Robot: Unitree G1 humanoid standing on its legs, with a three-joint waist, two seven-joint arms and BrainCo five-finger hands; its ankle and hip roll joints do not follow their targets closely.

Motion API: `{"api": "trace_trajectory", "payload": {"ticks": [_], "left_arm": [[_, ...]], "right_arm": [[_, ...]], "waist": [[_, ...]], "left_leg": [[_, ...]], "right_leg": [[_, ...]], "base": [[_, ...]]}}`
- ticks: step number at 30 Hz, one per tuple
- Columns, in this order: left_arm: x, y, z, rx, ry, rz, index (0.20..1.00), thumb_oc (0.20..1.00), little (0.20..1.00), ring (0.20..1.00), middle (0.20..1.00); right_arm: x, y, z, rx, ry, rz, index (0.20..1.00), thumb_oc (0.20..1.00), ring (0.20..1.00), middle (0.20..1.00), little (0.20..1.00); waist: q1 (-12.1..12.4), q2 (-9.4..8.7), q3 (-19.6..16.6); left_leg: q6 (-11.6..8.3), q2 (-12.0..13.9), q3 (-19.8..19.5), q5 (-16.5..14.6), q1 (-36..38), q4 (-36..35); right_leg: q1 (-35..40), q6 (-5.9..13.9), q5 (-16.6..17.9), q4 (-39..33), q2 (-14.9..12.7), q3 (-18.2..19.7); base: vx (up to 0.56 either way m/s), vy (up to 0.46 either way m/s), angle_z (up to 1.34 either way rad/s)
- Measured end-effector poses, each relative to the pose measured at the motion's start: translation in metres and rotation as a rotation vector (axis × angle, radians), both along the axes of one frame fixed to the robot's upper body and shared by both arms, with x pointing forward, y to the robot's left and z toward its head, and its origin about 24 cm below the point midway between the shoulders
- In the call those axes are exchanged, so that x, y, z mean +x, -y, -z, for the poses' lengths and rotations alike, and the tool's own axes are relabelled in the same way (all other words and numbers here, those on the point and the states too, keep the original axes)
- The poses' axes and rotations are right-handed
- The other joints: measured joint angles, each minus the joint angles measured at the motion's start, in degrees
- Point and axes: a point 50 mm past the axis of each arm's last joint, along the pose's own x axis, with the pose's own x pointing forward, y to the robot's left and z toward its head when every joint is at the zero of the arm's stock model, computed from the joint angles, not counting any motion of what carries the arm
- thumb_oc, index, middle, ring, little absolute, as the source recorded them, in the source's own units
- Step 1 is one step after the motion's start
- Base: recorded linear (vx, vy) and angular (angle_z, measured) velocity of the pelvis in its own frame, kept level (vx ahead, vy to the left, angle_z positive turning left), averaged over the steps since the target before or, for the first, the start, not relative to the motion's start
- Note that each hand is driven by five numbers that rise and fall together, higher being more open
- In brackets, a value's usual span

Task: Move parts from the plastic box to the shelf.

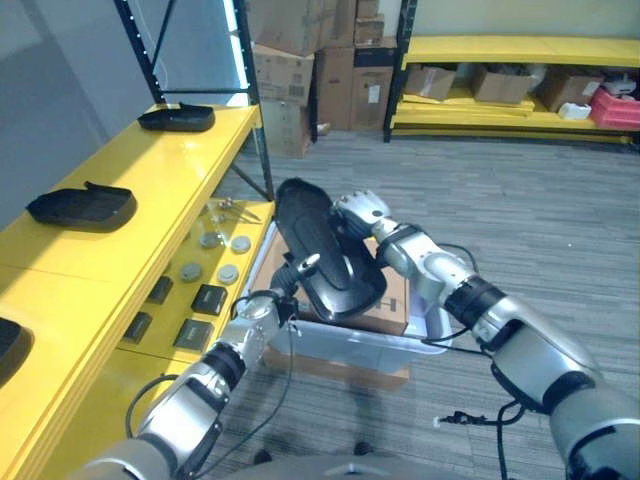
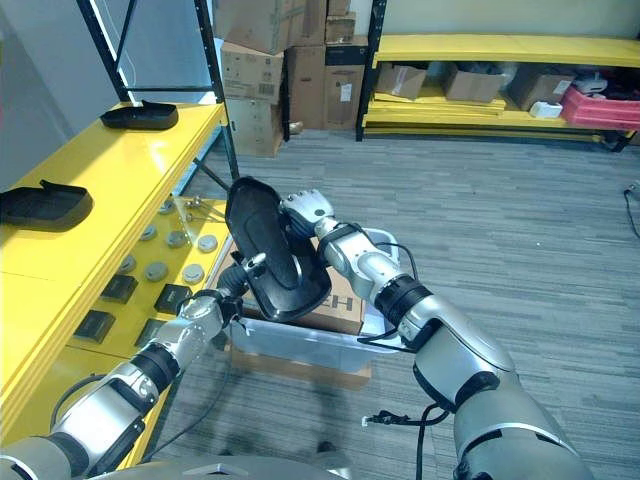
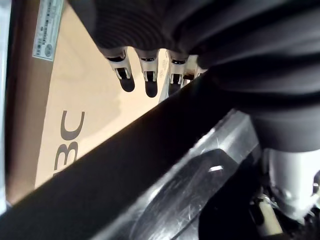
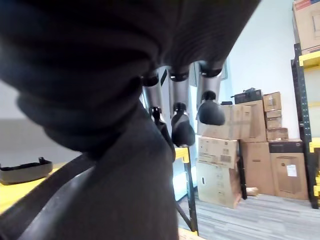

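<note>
Large black part (image 1: 325, 250) held up over clear plastic box (image 1: 375, 345), tilted, long axis running from upper end near shelf down toward robot. Right hand (image 1: 362, 213) curled round upper edge; left hand (image 1: 296, 275) open at lower end, fingers spread. Yellow shelf (image 1: 150, 190) to robot's left, close beside; left arm nearer. Other black parts (image 1: 82, 206) already on shelf.

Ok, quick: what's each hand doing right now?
Left hand: open at the black part's lower end.
Right hand: fingers curled round the part's upper edge.
</note>
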Motion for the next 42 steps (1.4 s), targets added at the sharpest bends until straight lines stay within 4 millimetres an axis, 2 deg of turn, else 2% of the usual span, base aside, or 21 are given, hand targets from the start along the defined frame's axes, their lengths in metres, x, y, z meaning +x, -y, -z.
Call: {"api": "trace_trajectory", "payload": {"ticks": [1, 2, 3, 12, 13, 14, 15, 17, 20, 23, 25, 27, 29, 30, 31, 34, 35, 37, 39, 40, 42], "left_arm": [[0.0, 0.0, 0.0, -0.009, -0.001, -0.004, 1.0, 1.0, 1.0, 1.0, 1.0], [0.001, -0.001, -0.005, -0.032, 0.012, -0.01, 0.457, 0.457, 0.457, 0.457, 0.457], [0.0, 0.0, -0.009, -0.053, 0.032, -0.004, 0.2, 0.2, 0.2, 0.2, 0.2], [-0.007, -0.014, -0.021, -0.115, 0.103, -0.066, 0.2, 0.2, 0.2, 0.2, 0.2], [-0.008, -0.016, -0.022, -0.109, 0.114, -0.082, 0.2, 0.2, 0.2, 0.2, 0.2], [-0.01, -0.02, -0.021, -0.1, 0.121, -0.105, 0.2, 0.2, 0.2, 0.2, 0.2], [-0.012, -0.024, -0.018, -0.091, 0.124, -0.127, 0.2, 0.2, 0.2, 0.2, 0.2], [-0.016, -0.031, -0.016, -0.041, 0.139, -0.152, 0.2, 0.2, 0.2, 0.2, 0.2], [-0.015, -0.037, -0.026, 0.059, 0.249, -0.181, 0.2, 0.2, 0.2, 0.2, 0.2], [-0.014, -0.046, -0.035, 0.109, 0.31, -0.225, 0.2, 0.2, 0.2, 0.2, 0.2], [-0.013, -0.06, -0.044, 0.168, 0.381, -0.275, 0.2, 0.2, 0.2, 0.2, 0.2], [-0.014, -0.068, -0.044, 0.173, 0.38, -0.316, 0.2, 0.2, 0.2, 0.2, 0.2], [-0.02, -0.073, -0.041, 0.149, 0.367, -0.357, 0.2, 0.2, 0.2, 0.2, 0.2], [-0.032, -0.077, -0.043, 0.12, 0.375, -0.384, 0.2, 0.2, 0.2, 0.2, 0.2], [-0.037, -0.079, -0.042, 0.111, 0.378, -0.393, 0.2, 0.2, 0.2, 0.2, 0.2], [-0.041, -0.085, -0.04, 0.121, 0.375, -0.4, 0.2, 0.2, 0.2, 0.2, 0.2], [-0.041, -0.086, -0.04, 0.123, 0.375, -0.401, 0.2, 0.2, 0.2, 0.2, 0.2], [-0.042, -0.09, -0.044, 0.137, 0.401, -0.388, 0.2, 0.2, 0.2, 0.2, 0.2], [-0.044, -0.095, -0.054, 0.135, 0.445, -0.388, 0.2, 0.2, 0.2, 0.2, 0.2], [-0.045, -0.096, -0.065, 0.142, 0.507, -0.382, 0.2, 0.2, 0.2, 0.2, 0.2], [-0.047, -0.097, -0.076, 0.139, 0.567, -0.388, 0.2, 0.2, 0.2, 0.2, 0.2]], "right_arm": [[-0.002, 0.001, -0.001, 0.009, 0.001, -0.002, 0.2, 0.2, 0.2, 0.2, 0.2], [-0.004, 0.003, -0.002, 0.029, -0.002, 0.0, 0.2, 0.2, 0.2, 0.2, 0.2], [-0.007, 0.004, -0.004, 0.061, 0.0, -0.002, 0.2, 0.2, 0.2, 0.2, 0.2], [-0.034, 0.016, -0.002, 0.291, -0.054, -0.016, 0.2, 0.2, 0.2, 0.2, 0.2], [-0.037, 0.013, -0.002, 0.324, -0.062, -0.032, 0.297, 0.297, 0.297, 0.297, 0.297], [-0.04, 0.01, -0.001, 0.359, -0.081, -0.055, 0.758, 0.758, 0.758, 0.758, 0.758], [-0.042, 0.008, 0.001, 0.401, -0.115, -0.07, 1.0, 1.0, 1.0, 1.0, 1.0], [-0.044, 0.004, 0.003, 0.494, -0.169, -0.092, 1.0, 1.0, 1.0, 1.0, 1.0], [-0.055, 0.011, 0.008, 0.911, -0.32, -0.086, 1.0, 1.0, 1.0, 1.0, 1.0], [-0.068, 0.024, 0.009, 1.257, -0.372, -0.085, 1.0, 1.0, 1.0, 1.0, 1.0], [-0.077, 0.049, 0.019, 1.53, -0.392, -0.019, 1.0, 1.0, 1.0, 1.0, 1.0], [-0.083, 0.067, 0.025, 1.645, -0.373, 0.029, 1.0, 1.0, 1.0, 1.0, 1.0], [-0.095, 0.078, 0.042, 1.883, -0.395, 0.074, 1.0, 1.0, 1.0, 1.0, 1.0], [-0.116, 0.094, 0.066, 2.148, -0.374, 0.159, 1.0, 1.0, 1.0, 1.0, 1.0], [-0.128, 0.102, 0.082, 2.217, -0.368, 0.236, 1.0, 1.0, 1.0, 1.0, 1.0], [-0.155, 0.125, 0.136, 2.273, -0.397, 0.553, 1.0, 1.0, 1.0, 1.0, 1.0], [-0.161, 0.129, 0.148, 2.262, -0.408, 0.626, 1.0, 1.0, 1.0, 1.0, 1.0], [-0.198, 0.15, 0.202, 2.096, -0.511, 1.019, 1.0, 1.0, 1.0, 1.0, 1.0], [-0.231, 0.161, 0.223, 1.944, -0.589, 1.19, 1.0, 1.0, 1.0, 1.0, 1.0], [-0.253, 0.166, 0.242, 1.745, -0.675, 1.351, 1.0, 1.0, 1.0, 1.0, 1.0], [-0.278, 0.165, 0.258, 1.617, -0.716, 1.534, 1.0, 1.0, 1.0, 1.0, 1.0]], "waist": [[0.1, -0.03, 0.0], [0.1, -0.03, 0.0], [0.2, -0.04, 0.0], [1.1, -0.32, -0.2], [1.2, -0.32, -0.2], [1.4, -0.33, -0.2], [1.5, -0.5, -0.3], [1.5, -0.87, -0.3], [2.2, -1.69, -0.6], [2.4, -1.78, -0.6], [1.8, -1.89, -0.7], [1.3, -1.85, -0.7], [1.3, -1.9, -0.8], [1.0, -1.88, -0.8], [1.1, -1.8, -0.9], [1.0, -1.78, -0.9], [1.0, -1.81, -0.9], [1.4, -1.79, -0.8], [1.5, -1.84, -0.5], [2.4, -1.41, -0.6], [2.5, -1.57, -0.2]], "left_leg": [[0.0, 0.0, -0.2, 0.0, 0.0, 0.0], [-0.01, 0.0, -0.4, 0.0, -0.2, 0.0], [0.01, 0.0, -0.6, 0.1, -0.4, 0.0], [-0.33, -0.2, -2.1, 0.4, -0.4, 0.0], [-0.34, -0.1, -2.1, 0.4, -0.4, 0.1], [-0.35, -0.1, -2.1, 0.4, -0.4, 0.0], [-0.35, -0.1, -2.1, 0.4, -0.4, 0.1], [-0.34, -0.2, -2.1, 0.4, -0.4, 0.1], [-0.39, -0.2, -2.0, 0.4, 0.1, 0.1], [-0.13, -0.4, -1.9, -0.1, 0.6, 0.0], [-0.1, -0.4, -1.9, -0.2, 0.6, 0.0], [-0.09, -0.4, -1.8, -0.3, 0.6, 0.0], [-0.05, -0.4, -1.8, -0.5, 0.7, 0.0], [-0.18, -0.4, -1.7, -0.6, 0.6, 0.0], [-0.28, -0.5, -1.8, -0.7, 0.6, 0.0], [-0.29, -0.7, -1.8, -0.7, 0.5, 0.0], [-0.28, -0.7, -1.8, -0.7, 0.5, 0.0], [0.01, -0.8, -1.8, -1.2, 0.4, 0.0], [0.02, -0.7, -2.1, -1.3, -0.3, 0.0], [-0.51, -0.7, -2.7, -0.8, -0.9, 0.1], [-0.64, -0.6, -3.7, -0.4, -1.5, 0.3]], "right_leg": [[0.1, -0.03, 0.0, 0.0, 0.0, -0.2], [0.1, -0.05, 0.0, 0.0, 0.0, -0.6], [0.1, -0.08, -0.1, 0.0, 0.0, -0.9], [1.0, -0.09, -0.6, 0.0, 0.0, -2.6], [1.0, -0.08, -0.7, 0.0, 0.0, -2.6], [1.0, -0.03, -0.7, 0.0, 0.0, -2.6], [1.0, -0.03, -0.7, 0.0, 0.0, -2.6], [1.0, -0.03, -0.7, 0.0, 0.0, -2.6], [1.5, 0.01, -0.9, 0.0, -0.1, -2.6], [2.0, 0.45, -1.5, 0.0, -0.3, -2.5], [1.9, 0.44, -1.6, 0.0, -0.3, -2.5], [1.9, 0.52, -1.7, 0.0, -0.4, -2.4], [1.9, 0.48, -1.8, 0.0, -0.4, -2.4], [1.8, 0.48, -2.1, 0.0, -0.4, -2.4], [1.9, 0.44, -2.2, 0.0, -0.5, -2.5], [1.9, 0.47, -2.2, 0.0, -0.7, -2.5], [1.8, 0.51, -2.2, 0.0, -0.8, -2.5], [1.7, 0.76, -2.5, 0.0, -0.8, -2.5], [0.9, 0.77, -2.5, 0.0, -0.8, -2.5], [0.9, 0.71, -2.5, 0.2, -0.5, -2.9], [0.8, 0.44, -2.6, 0.2, -0.4, -3.8]], "base": [[-0.02, -0.012, 0.11], [-0.01, -0.01, 0.13], [-0.01, -0.009, 0.13], [0.0, -0.011, 0.09], [0.0, -0.022, 0.04], [0.0, 0.0, 0.0], [0.0, 0.0, 0.0], [0.0, 0.0, 0.0], [0.0, 0.0, 0.0], [0.0, 0.0, 0.0], [0.04, 0.003, -0.02], [0.0, 0.0, 0.0], [0.0, 0.0, 0.0], [0.0, 0.0, 0.0], [0.0, 0.0, 0.0], [0.0, 0.0, 0.0], [0.0, 0.0, 0.0], [-0.04, -0.071, -0.01], [-0.07, -0.111, 0.03], [-0.13, -0.147, 0.13], [-0.13, -0.111, 0.27]]}}
